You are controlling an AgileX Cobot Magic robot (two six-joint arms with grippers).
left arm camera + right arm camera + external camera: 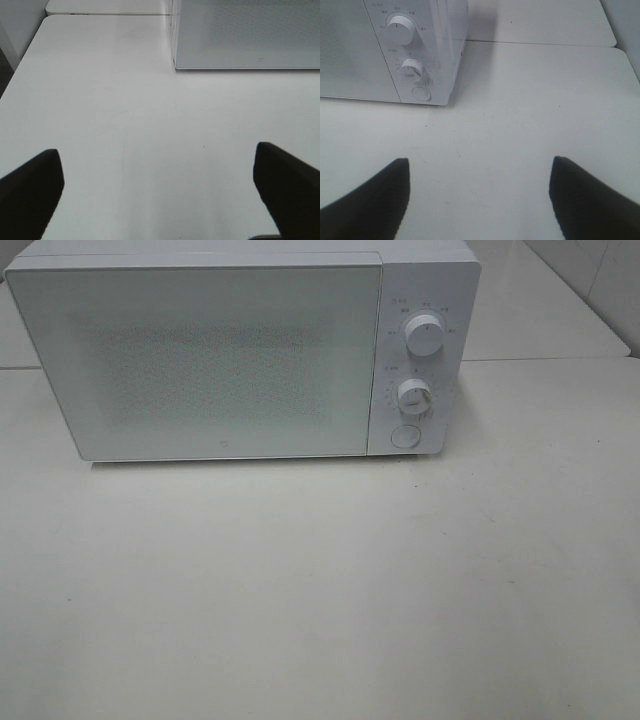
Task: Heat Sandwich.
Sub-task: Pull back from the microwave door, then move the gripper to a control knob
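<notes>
White table [320, 590] fronts the shut microwave [200, 360]; left hand [156, 150] and right hand [480, 159] gape, empty.

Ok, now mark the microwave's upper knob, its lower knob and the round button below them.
upper knob [424, 337], exterior high view, centre of its face.
lower knob [413, 396], exterior high view, centre of its face.
round button [405, 436], exterior high view, its middle.

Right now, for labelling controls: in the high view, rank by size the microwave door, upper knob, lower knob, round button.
1. microwave door
2. upper knob
3. lower knob, only slightly smaller
4. round button
</notes>
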